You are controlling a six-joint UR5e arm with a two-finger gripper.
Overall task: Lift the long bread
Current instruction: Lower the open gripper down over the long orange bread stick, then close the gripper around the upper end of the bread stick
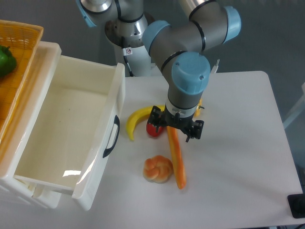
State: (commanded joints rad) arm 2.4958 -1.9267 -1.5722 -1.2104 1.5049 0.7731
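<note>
Long bread point(177, 162) is lying mid-table w/ the gripper point(174, 130) sitting over its far end, jaws are apart. Crowding it: red fruit point(153, 130) & banana point(136, 120) beside that end, knotted bun point(158, 169) just beside it. Open white drawer point(116, 102) is standing on the table's left part.

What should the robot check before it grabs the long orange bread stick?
1. Is the gripper above the long bread? Ok: it sits over the stick's upper end.
2. Are the jaws open around the bread? Ok: they stand apart on either side of it.
3. Is the rest of the bread free? Ok: the lower part lies bare on the table.
4. Is the red thing clear of the jaws? Not ok: it lies right beside the gripper.
5. Is the round bun out of the way? Ok, but close: it lies beside the stick's lower half.
6. Is the banana out of the way? Ok: it lies off to the side, next to the red thing.
</note>
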